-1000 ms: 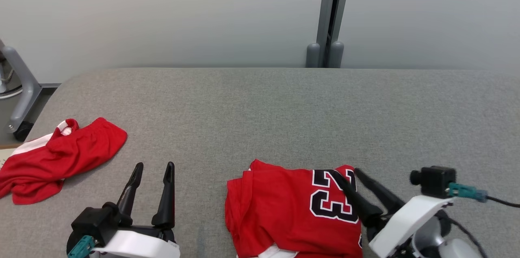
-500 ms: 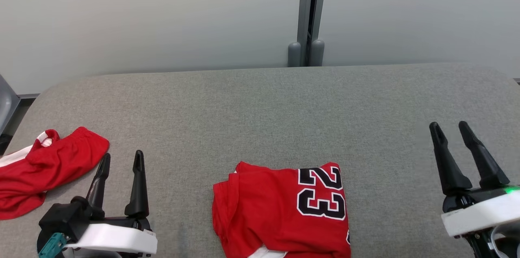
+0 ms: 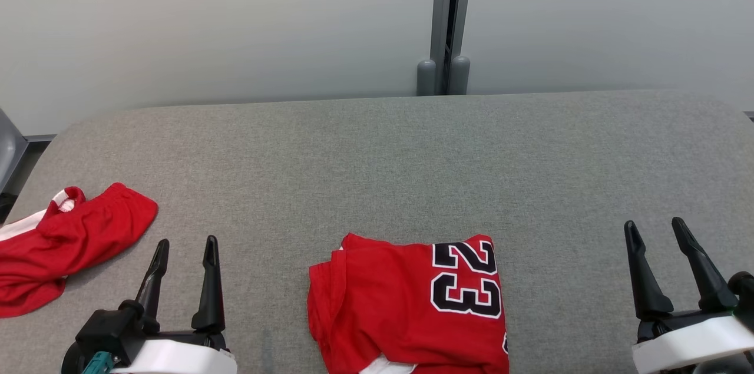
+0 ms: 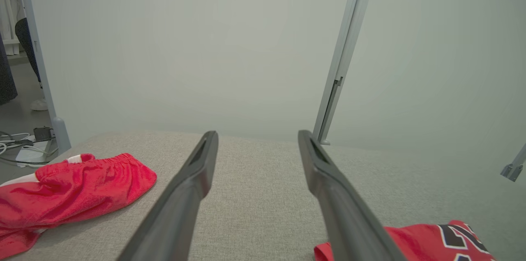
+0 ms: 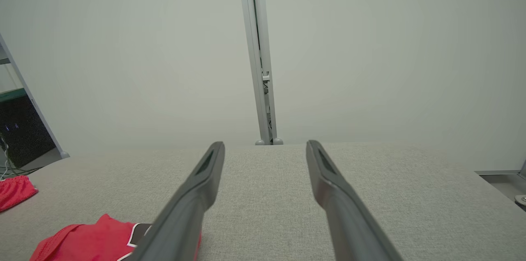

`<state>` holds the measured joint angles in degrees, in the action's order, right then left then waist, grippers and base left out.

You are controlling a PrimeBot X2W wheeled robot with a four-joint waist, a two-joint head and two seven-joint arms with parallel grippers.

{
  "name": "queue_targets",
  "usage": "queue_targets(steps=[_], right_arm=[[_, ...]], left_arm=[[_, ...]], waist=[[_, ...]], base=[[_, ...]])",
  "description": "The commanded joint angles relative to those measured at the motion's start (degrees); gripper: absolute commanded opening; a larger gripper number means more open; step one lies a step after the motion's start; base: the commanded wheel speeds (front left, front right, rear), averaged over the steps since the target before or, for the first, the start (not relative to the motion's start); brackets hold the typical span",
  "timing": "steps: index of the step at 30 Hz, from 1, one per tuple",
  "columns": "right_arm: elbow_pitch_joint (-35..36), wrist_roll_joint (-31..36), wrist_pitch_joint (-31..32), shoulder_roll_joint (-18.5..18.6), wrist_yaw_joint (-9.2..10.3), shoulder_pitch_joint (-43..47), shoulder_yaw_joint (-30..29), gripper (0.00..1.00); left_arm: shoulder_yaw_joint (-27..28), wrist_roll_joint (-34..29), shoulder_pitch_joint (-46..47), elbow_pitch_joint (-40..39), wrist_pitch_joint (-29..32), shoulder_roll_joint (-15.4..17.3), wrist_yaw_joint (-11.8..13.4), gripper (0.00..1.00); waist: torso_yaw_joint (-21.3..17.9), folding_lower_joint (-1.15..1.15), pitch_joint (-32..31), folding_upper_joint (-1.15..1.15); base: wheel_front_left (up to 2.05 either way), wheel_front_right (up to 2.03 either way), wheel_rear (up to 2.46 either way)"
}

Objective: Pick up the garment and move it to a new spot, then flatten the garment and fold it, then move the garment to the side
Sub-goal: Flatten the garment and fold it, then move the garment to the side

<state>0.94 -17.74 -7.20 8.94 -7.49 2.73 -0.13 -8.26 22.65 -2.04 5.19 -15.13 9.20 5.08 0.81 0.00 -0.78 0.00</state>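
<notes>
Folded red jersey (image 3: pixel 406 303) on grey table (image 3: pixel 377 156), 6 o'clock.
Red shorts (image 3: pixel 65 244) at 8 o'clock; left gripper (image 3: pixel 186 241) at 7, right gripper (image 3: pixel 654 223) at 4, fingers spread, apart from jersey.

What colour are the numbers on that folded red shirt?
The numbers on the folded shirt are black with white outlines, clearest in the head view.
</notes>
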Motion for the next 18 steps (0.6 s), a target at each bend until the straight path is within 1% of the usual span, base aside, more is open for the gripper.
queue_targets(steps=[1, 13, 18], right_arm=[[-0.59, 0.19, -0.78, 0.04, -0.01, 0.21, -0.12, 1.00], [-2.48, 1.09, -0.84, 0.69, -0.01, -1.25, 1.36, 1.00], [-2.83, -1.32, 0.71, 1.05, -0.01, -2.23, 3.70, 1.00]], left_arm=[[0.27, -0.78, -0.07, 0.13, 0.01, 0.05, -0.25, 1.00], [0.71, -2.12, 0.54, 0.28, 0.00, -1.10, -1.20, 1.00], [0.78, -2.61, 0.52, 0.51, 0.00, -1.34, -1.35, 1.00]], waist=[[0.10, 0.00, 0.02, 0.00], [0.38, 0.00, -0.22, 0.00], [0.44, 0.00, -0.14, 0.00]], base=[[0.00, 0.00, 0.00], [0.00, 0.00, 0.00], [0.00, 0.00, 0.00]])
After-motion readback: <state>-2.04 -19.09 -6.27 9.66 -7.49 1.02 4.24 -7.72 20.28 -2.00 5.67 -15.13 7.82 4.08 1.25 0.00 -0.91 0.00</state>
